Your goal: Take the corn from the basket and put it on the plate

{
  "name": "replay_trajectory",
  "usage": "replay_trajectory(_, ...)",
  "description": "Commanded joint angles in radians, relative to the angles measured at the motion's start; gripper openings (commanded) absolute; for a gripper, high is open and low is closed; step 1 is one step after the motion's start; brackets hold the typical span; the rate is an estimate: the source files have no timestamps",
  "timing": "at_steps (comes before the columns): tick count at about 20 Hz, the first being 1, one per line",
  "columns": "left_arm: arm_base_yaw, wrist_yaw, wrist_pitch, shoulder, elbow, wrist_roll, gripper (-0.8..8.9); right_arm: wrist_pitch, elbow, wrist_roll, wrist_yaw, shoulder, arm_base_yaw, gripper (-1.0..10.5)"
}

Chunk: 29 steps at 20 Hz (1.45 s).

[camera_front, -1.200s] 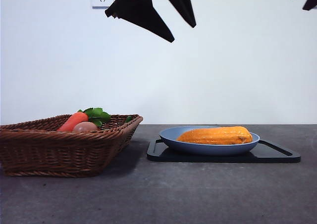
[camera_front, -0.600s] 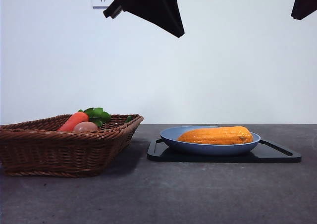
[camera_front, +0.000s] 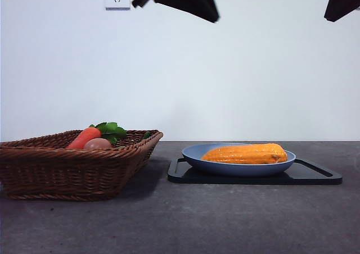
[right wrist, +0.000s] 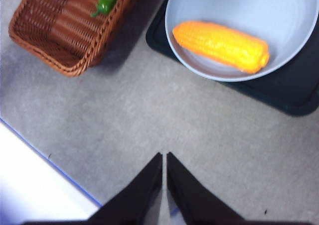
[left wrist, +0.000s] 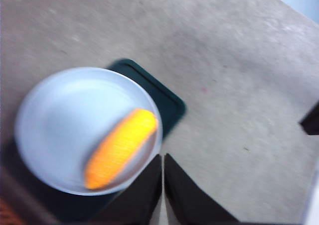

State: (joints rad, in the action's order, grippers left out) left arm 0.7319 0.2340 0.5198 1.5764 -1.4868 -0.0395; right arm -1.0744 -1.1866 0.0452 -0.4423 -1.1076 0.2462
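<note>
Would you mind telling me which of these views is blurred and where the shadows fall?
Left wrist view: soft with motion blur, the corn and plate edges smeared. Right wrist view: mostly crisp, kernels distinct. Front view: sharp, with a dim shadow between the basket and the black tray.

Low front camera looks level; both wrist cameras overlook the shared plate (camera_front: 239, 165).

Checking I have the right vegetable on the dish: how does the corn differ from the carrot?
The corn is a long orange-yellow cob lying flat on the blue plate; the carrot is smaller, red-orange, and leans tilted in the wicker basket. The carrot has green leaves at its top, while the corn has none. Neither is held; both pincers are shut and raised above the table.
</note>
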Motion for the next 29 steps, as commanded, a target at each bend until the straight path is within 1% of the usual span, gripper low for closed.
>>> replay_trajectory(1,-0.068,-0.018,-0.032,-0.066,-0.028,0.058,0.07,0.032,-0.010,0.008,-0.002,-0.009,-0.001,0.0)
replay_trajectory(3,-0.149,-0.018,-0.066,-0.162,0.004,0.099,0.07,0.053,-0.010,0.008,-0.002,-0.009,-0.001,0.0)
replay_trajectory(5,-0.254,-0.018,-0.128,-0.294,0.087,0.106,0.07,0.069,-0.010,0.008,-0.002,-0.009,-0.001,0.0)
replay_trajectory(7,-0.373,-0.018,-0.223,-0.446,0.223,0.103,0.07,0.098,-0.010,0.008,-0.002,-0.009,-0.001,0.0)
replay_trajectory(10,-0.560,-0.018,-0.356,-0.686,0.472,0.103,0.07,0.134,-0.010,0.008,-0.002,-0.009,-0.001,0.0)
replay_trajectory(12,-0.663,-0.031,-0.393,-0.830,0.616,0.105,0.07,0.165,-0.010,0.008,-0.002,-0.009,-0.001,0.0)
replay_trajectory(14,-0.728,-0.052,-0.410,-0.951,0.744,0.106,0.07,0.192,-0.010,0.008,-0.002,-0.008,-0.001,0.0)
replay_trajectory(16,-0.757,-0.060,-0.451,-1.049,0.863,0.107,0.07,0.224,-0.010,0.008,-0.002,-0.009,-0.001,0.0)
replay_trajectory(19,-0.766,-0.099,-0.510,-1.179,1.036,0.106,0.07,0.270,-0.010,0.008,-0.002,-0.008,-0.001,0.0)
replay_trajectory(23,-0.766,-0.108,-0.520,-1.351,1.247,0.103,0.07,0.340,-0.010,0.008,-0.002,-0.009,-0.001,0.0)
replay_trajectory(26,-0.766,-0.108,-0.514,-1.454,1.356,0.095,0.07,0.384,-0.010,0.008,-0.002,-0.009,-0.001,0.0)
replay_trajectory(29,-0.766,-0.108,-0.508,-1.527,1.419,0.072,0.07,0.425,-0.010,0.008,-0.002,-0.009,-0.001,0.0)
